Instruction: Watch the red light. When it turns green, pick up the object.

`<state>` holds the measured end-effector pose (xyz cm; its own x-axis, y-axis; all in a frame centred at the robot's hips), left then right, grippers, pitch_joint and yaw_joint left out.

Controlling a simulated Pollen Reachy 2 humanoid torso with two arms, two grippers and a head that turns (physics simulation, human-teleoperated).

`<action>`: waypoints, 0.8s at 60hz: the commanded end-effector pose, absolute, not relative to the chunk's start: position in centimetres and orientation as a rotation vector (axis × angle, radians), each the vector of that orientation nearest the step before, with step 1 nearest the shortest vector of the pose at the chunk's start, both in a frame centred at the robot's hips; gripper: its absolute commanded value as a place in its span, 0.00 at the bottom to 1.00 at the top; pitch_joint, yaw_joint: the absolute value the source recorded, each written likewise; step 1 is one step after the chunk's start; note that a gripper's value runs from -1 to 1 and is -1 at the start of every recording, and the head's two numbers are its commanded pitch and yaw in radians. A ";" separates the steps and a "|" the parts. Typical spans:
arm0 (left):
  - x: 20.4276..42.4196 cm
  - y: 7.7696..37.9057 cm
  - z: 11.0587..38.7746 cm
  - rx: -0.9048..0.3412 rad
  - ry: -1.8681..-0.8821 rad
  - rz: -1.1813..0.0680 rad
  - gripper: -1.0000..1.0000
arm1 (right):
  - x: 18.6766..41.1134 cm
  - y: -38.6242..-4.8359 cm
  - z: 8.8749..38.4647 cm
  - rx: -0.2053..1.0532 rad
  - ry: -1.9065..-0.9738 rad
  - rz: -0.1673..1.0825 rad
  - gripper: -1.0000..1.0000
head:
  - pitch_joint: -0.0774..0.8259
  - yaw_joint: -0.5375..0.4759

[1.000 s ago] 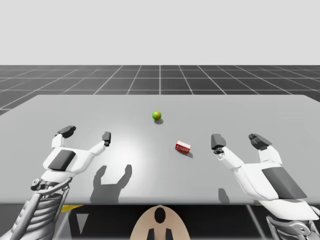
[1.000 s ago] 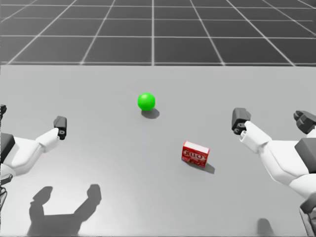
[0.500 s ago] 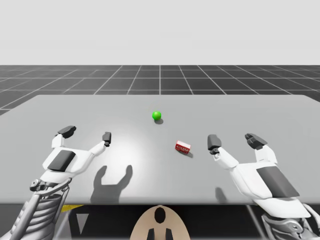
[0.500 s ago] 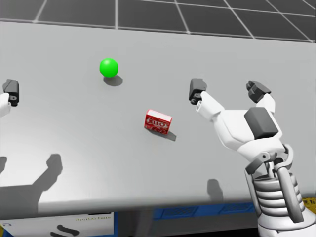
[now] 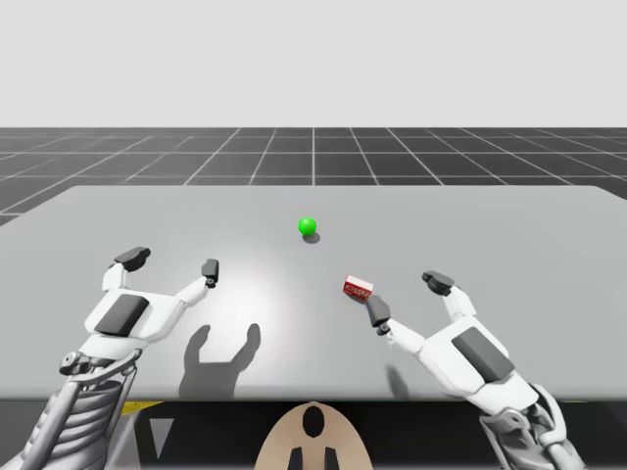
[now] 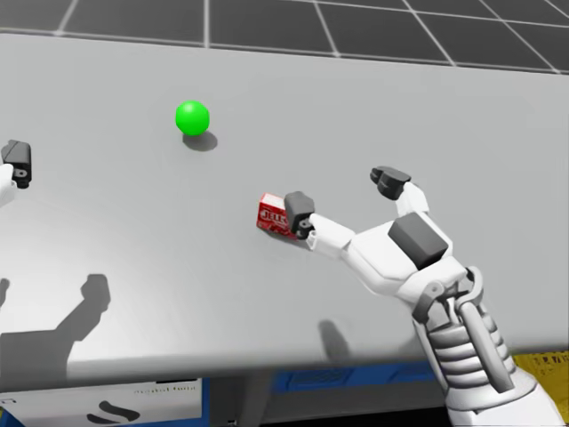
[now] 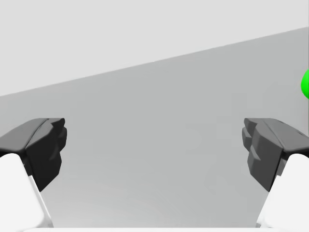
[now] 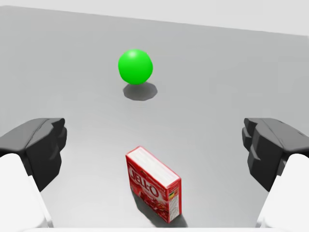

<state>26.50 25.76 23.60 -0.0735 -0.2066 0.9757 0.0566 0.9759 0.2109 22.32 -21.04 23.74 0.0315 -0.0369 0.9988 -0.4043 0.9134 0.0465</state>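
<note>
The light is a green ball [image 5: 308,226] [image 6: 192,117] on the far middle of the grey table [image 5: 509,225]. A small red box [image 5: 358,287] [image 6: 269,213] lies nearer, right of centre. My right gripper [image 5: 408,297] [image 6: 345,194] is open just right of the box and nearer. In the right wrist view the red box [image 8: 153,183] lies ahead between the spread fingers [image 8: 43,145], touching neither, with the green ball [image 8: 135,66] beyond it. My left gripper [image 5: 170,262] [image 7: 154,145] hangs open over bare table at the left; the green ball [image 7: 305,83] shows beside one of its fingers.
Dark gridded floor [image 5: 313,152] lies beyond the table's far edge. The arms' shadows [image 5: 220,352] fall on the near table. One finger [image 6: 18,162] of my left gripper sits at the head view's left edge.
My right arm has swung left and inward, bringing its open gripper up to the red box. My head turned right and down earlier. The left arm has stayed still.
</note>
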 end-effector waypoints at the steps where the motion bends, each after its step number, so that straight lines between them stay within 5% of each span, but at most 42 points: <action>1: 26.5 25.7 23.6 0.115 -1.629 -0.218 0.00 | 23.9 -21.3 21.8 0.462 -1.453 0.411 0.00 | 0.83 0.34; 27: 26.5 25.8 23.6 0.116 -1.629 -0.216 0.00 | 28.6 -19.9 16.4 0.413 -1.311 0.680 0.00 | 0.84 0.35; 48: 26.5 25.8 23.6 0.116 -1.630 -0.213 0.00 | 32.8 -18.5 14.6 0.442 -1.249 0.684 0.00 | 0.84 0.36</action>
<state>26.50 25.81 23.61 -0.0714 -0.2046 0.9762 0.0542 0.9765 0.2086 31.24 -19.14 15.36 0.1443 0.2178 0.9653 -0.6731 0.7366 -0.0656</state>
